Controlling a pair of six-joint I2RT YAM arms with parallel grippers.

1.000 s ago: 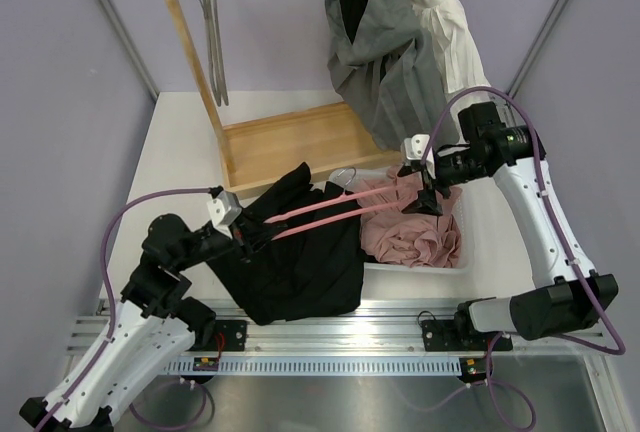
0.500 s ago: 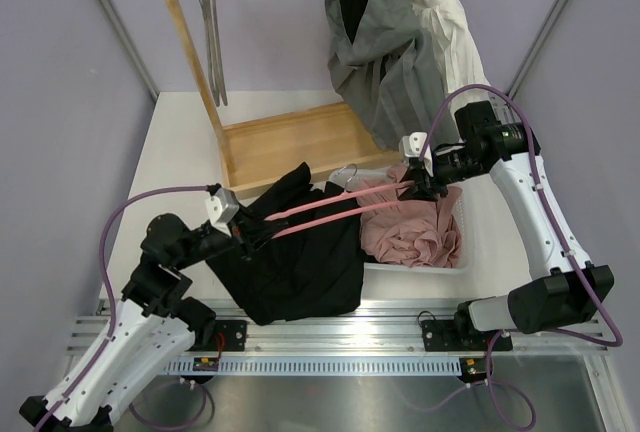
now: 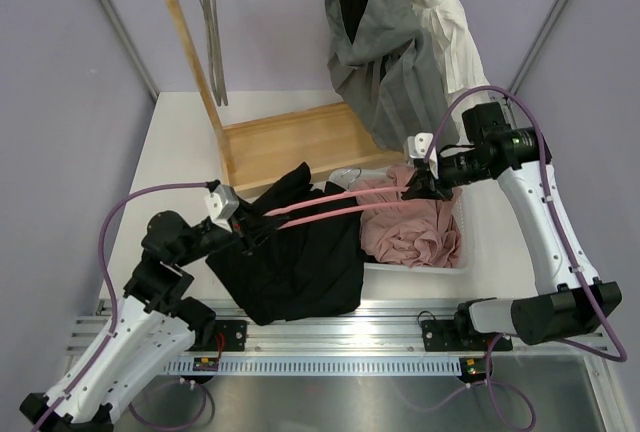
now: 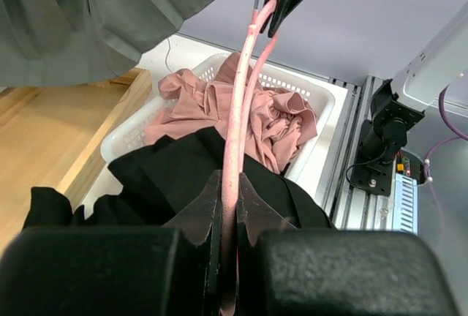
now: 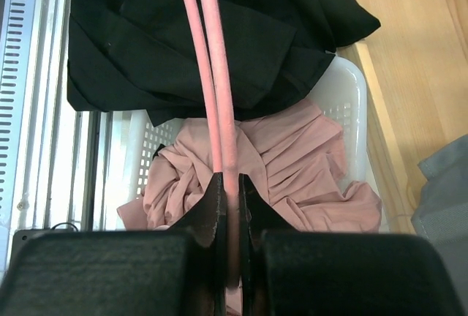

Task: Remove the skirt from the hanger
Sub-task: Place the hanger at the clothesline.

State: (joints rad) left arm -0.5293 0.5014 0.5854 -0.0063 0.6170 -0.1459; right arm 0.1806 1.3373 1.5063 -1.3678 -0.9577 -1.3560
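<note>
Near the front edge of the worktop, left of centre, a black skirt lies in a crumpled heap. Its right side laps against a white basket. A pink hanger stretches across above it, running from the front left towards the right edge, with one robot arm at each end.

The left gripper is clamped on the hanger's left end. In the left wrist view its fingers press tight on the pink bar, with black skirt fabric bunched just beyond them. Whether the skirt is clipped to the hanger there or only lying under it cannot be told.

The right gripper is clenched on the other end, over the basket. In the right wrist view its fingers pinch the two pink bars, which run away over the black skirt.

The basket sits at the front right of the worktop and holds a rumpled pink garment.

Along the back edge stands a wooden rack. A grey garment and a white garment hang at the right end of its rail. Bare grey hangers hang at the left end.
</note>
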